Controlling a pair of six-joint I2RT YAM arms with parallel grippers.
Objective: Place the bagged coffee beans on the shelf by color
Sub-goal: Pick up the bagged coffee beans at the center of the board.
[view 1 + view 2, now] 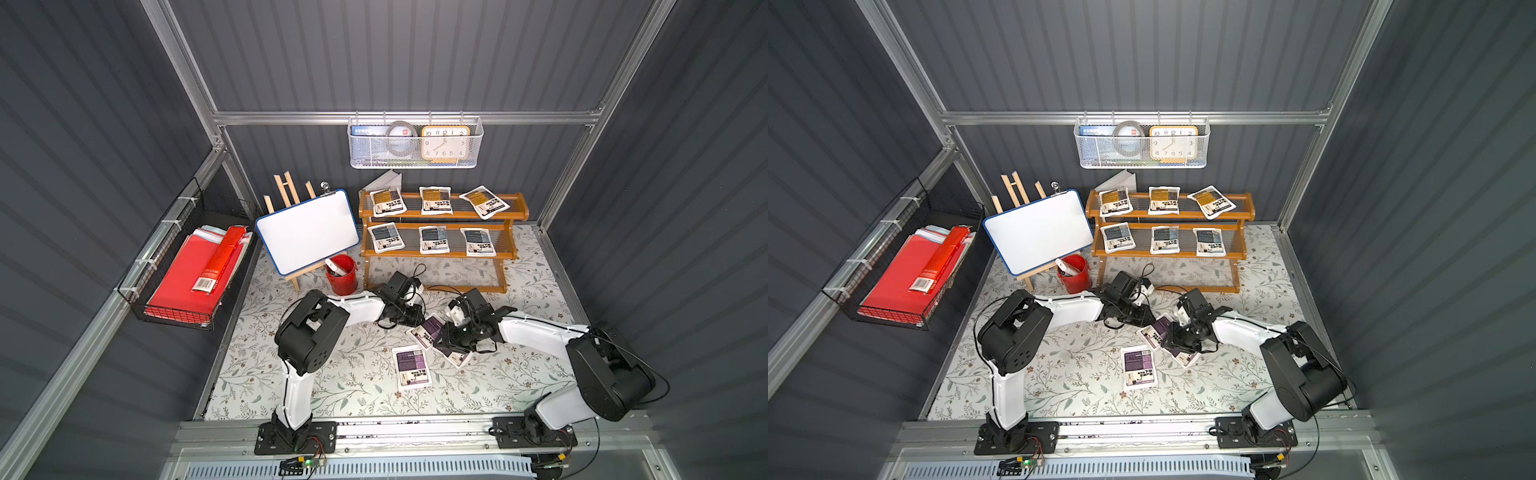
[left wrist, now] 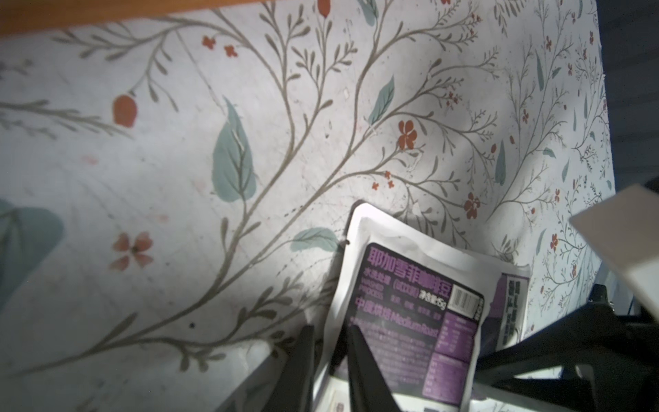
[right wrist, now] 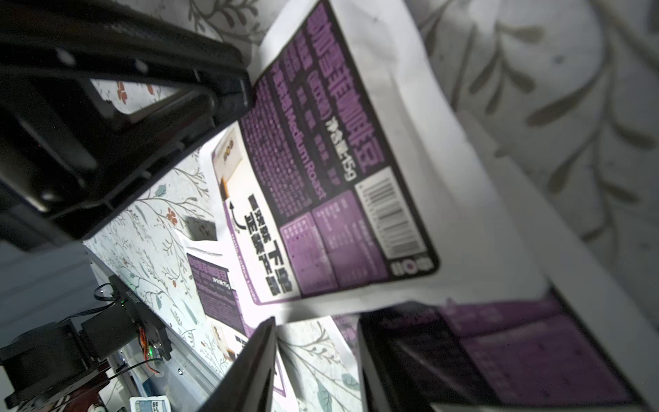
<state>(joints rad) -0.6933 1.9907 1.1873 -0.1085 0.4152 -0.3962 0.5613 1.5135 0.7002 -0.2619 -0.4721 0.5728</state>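
Amber bags (image 1: 435, 200) x3, blue-grey (image 1: 433, 240) x3 on shelf (image 1: 520, 210); purple (image 1: 412, 368) x3 on mat (image 1: 365, 382).

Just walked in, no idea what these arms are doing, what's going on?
Two robot arms are sorting coffee bean pouches onto a wooden shelf by label colour. Three amber pouches line the top tier, three blue-grey pouches the middle; the bottom tier is bare. The left end effector pinches the edge of a purple pouch that overlaps a second purple pouch, where the right end effector hovers open. A third purple pouch lies apart.
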